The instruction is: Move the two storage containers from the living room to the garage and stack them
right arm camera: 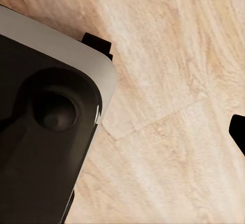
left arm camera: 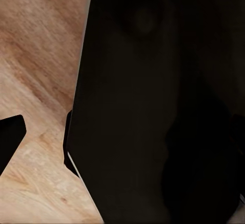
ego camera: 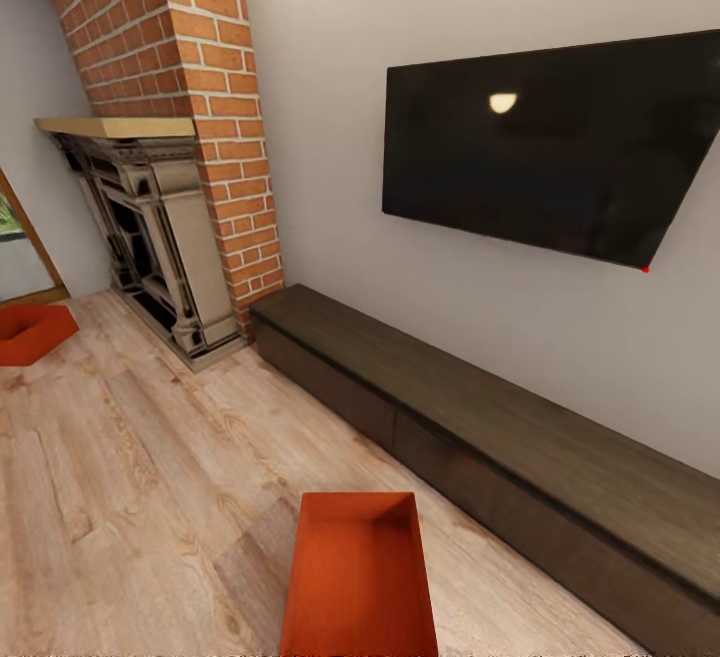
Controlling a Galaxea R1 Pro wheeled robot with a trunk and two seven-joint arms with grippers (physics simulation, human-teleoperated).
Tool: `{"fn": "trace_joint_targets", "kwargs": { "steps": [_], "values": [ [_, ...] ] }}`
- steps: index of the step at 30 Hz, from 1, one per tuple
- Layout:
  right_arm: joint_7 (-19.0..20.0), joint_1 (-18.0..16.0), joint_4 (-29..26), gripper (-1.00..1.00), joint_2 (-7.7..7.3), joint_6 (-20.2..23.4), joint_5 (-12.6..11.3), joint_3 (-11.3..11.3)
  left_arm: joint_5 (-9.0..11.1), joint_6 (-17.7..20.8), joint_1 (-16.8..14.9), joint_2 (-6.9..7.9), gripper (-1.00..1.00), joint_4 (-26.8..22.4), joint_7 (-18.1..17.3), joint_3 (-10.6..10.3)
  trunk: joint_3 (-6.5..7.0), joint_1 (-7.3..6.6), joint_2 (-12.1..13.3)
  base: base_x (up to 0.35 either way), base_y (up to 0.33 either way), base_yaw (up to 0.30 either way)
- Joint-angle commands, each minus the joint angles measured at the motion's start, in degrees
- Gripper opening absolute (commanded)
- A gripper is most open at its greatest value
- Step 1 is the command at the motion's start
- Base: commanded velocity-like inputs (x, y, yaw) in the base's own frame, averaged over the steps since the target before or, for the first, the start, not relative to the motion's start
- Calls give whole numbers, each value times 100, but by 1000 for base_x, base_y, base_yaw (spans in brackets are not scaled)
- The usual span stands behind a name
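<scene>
The robot is in the living room. One red-orange storage container (ego camera: 360, 577) sits on the light wood floor (ego camera: 130, 497), close in front of the robot. It is open on top and has nothing in it. It is near the long dark bench (ego camera: 520, 437) but not touching it. The other storage container (ego camera: 32, 331) is well apart from the first, on the floor at the left edge, near the brick fireplace (ego camera: 170, 237). A black TV (ego camera: 545, 147) hangs on the pale wall above the bench.

The wrist views show dark robot parts over the wood floor. I cannot tell if the left claw or the right claw is apart or together.
</scene>
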Motion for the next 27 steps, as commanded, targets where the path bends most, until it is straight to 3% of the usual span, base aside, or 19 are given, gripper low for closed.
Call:
{"fn": "trace_joint_targets", "kwargs": {
  "steps": [1, 27],
  "values": [
    [-8, -6, 18, 100, 3, -34, -43, 47, 28, -3, 1, 0, 100, -5, 0, 2, -14, 0, -2, 0, 0, 0],
    [-8, -6, 18, 100, -3, -14, -101, 38, 28, -3, -2, 0, 100, -5, 0, 2, -251, 0, -2, 0, 0, 0]
  ]
}}
